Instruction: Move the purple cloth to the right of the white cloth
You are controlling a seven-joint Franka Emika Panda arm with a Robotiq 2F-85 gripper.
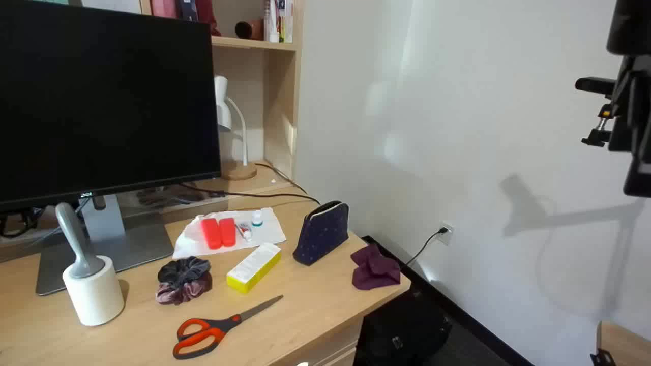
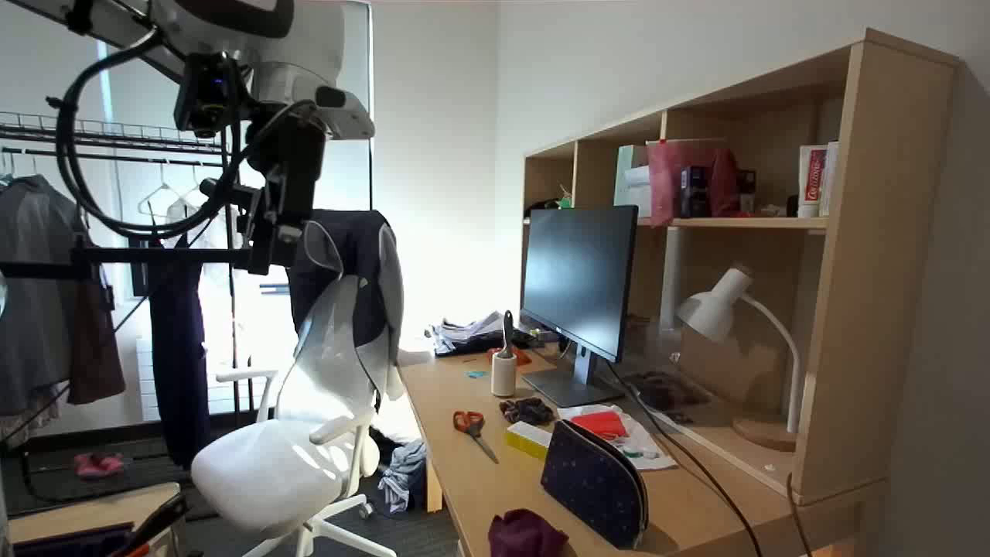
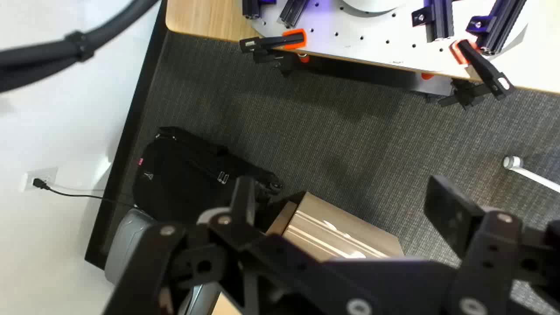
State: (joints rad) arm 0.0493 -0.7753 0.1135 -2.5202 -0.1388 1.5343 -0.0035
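The purple cloth (image 1: 375, 268) lies crumpled at the desk's corner, beyond the dark pouch from the white cloth. It also shows at the bottom edge of an exterior view (image 2: 526, 534). The white cloth (image 1: 268, 230) lies flat near the monitor, bearing two red pieces, a small tube and a small bottle; it also shows partly hidden in an exterior view (image 2: 656, 458). My gripper (image 3: 345, 203) is open with nothing between its fingers, over the floor and drawer unit. In an exterior view the gripper (image 2: 271, 251) hangs high, away from the desk. Neither cloth shows in the wrist view.
A dark pouch (image 1: 323, 234) stands upright between the cloths. A yellow-white box (image 1: 254, 267), scissors (image 1: 221, 329), scrunchies (image 1: 183, 280) and a lint roller (image 1: 93, 290) are on the desk (image 1: 305, 325). A monitor (image 1: 107, 101), lamp (image 1: 224, 112) and shelf (image 2: 882, 271) stand behind.
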